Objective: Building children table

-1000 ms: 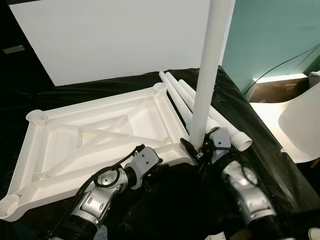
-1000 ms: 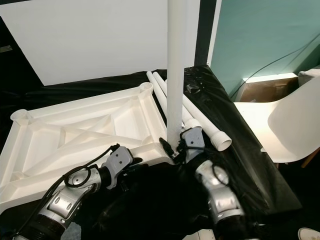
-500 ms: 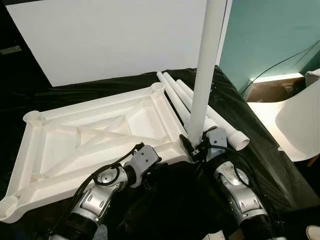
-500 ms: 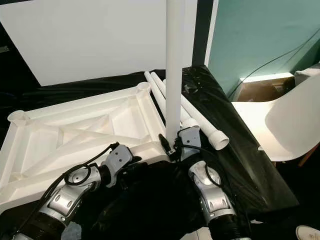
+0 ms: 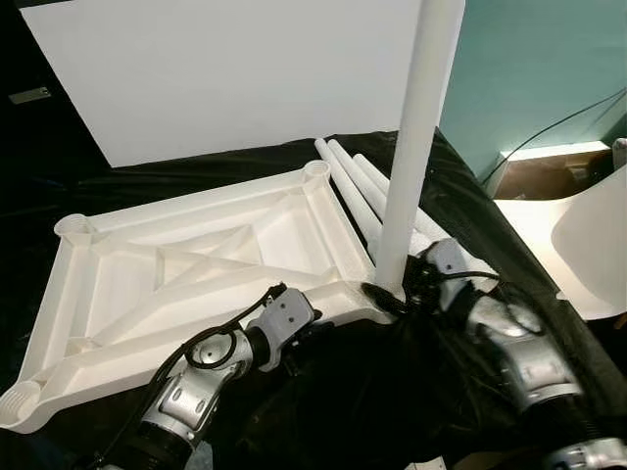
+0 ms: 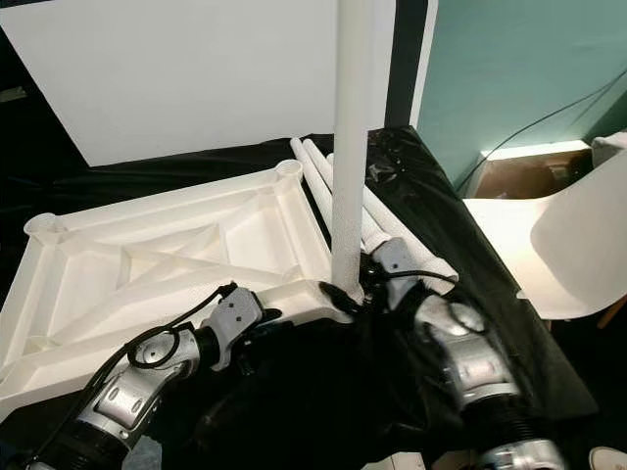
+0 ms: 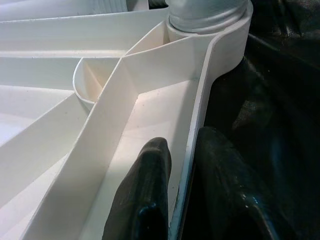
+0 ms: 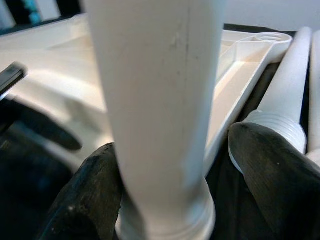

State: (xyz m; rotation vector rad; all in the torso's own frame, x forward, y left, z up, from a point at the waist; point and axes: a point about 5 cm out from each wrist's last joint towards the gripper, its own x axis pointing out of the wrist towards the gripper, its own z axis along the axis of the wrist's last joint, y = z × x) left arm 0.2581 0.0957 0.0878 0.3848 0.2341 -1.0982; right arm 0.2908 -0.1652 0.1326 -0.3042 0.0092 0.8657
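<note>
left eye view: upside-down white tabletop (image 5: 186, 274) on the black cloth (image 5: 392, 392), upright leg (image 5: 411, 147) in its near right corner socket, spare legs (image 5: 358, 191) along its right edge.

left wrist view: left gripper (image 7: 182, 200) narrow, pinching the tabletop's near rim.

right wrist view: right gripper (image 8: 175, 170), fingers (image 8: 85, 200) wide around the upright leg's base, grip not clear.

Your tabletop (image 5: 196, 284) lies underside up on the bench (image 5: 460, 211). One leg (image 5: 411, 157) stands upright in its near right corner; spare legs (image 5: 358, 191) lie along its right edge.
</note>
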